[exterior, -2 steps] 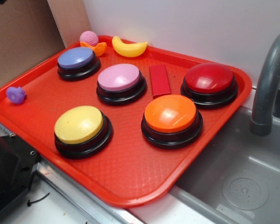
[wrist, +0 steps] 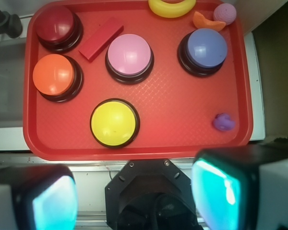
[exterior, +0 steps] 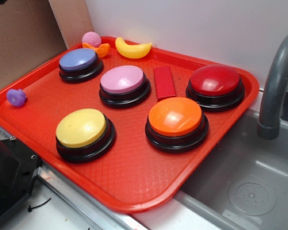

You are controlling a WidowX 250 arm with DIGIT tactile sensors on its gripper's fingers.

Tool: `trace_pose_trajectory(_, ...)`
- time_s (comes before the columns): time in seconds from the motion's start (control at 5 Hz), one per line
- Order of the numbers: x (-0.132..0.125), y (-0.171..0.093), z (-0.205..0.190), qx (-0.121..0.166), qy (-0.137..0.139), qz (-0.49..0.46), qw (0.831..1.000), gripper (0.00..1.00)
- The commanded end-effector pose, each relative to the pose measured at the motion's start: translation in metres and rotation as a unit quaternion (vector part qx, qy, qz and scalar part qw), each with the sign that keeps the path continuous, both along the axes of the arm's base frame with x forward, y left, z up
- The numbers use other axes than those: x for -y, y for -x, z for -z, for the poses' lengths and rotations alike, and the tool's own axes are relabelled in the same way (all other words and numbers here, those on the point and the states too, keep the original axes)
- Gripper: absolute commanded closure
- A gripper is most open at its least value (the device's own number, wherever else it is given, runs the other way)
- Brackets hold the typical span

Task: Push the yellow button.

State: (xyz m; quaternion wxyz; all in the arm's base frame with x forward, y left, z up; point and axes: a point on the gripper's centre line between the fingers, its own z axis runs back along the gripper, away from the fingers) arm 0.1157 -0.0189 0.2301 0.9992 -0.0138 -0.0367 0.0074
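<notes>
Hand [wrist: 134,196] spread wide, fingertips blurred and cropped, off tray's near edge, short of yellow button [wrist: 114,123].

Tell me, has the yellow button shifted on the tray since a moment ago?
No. The yellow button sits in the same spot, just as far from the tray's near rim and the orange button.

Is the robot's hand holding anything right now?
No, nothing. The hand is open, its fingers wide apart, with only the robot's own black body between them. It hangs well above the tray, off its near edge.
</notes>
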Motion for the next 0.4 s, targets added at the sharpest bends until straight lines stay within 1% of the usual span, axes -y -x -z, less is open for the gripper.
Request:
trace_pose_trajectory(0.0, 0.033, -0.043, 0.094, -0.024, -0.015, 0.128, 0.991, 0.0)
trace_pose_trajectory(0.2, 0.034, -0.046, 0.145, -0.036, -0.019, 0.157, 0.987, 0.0)
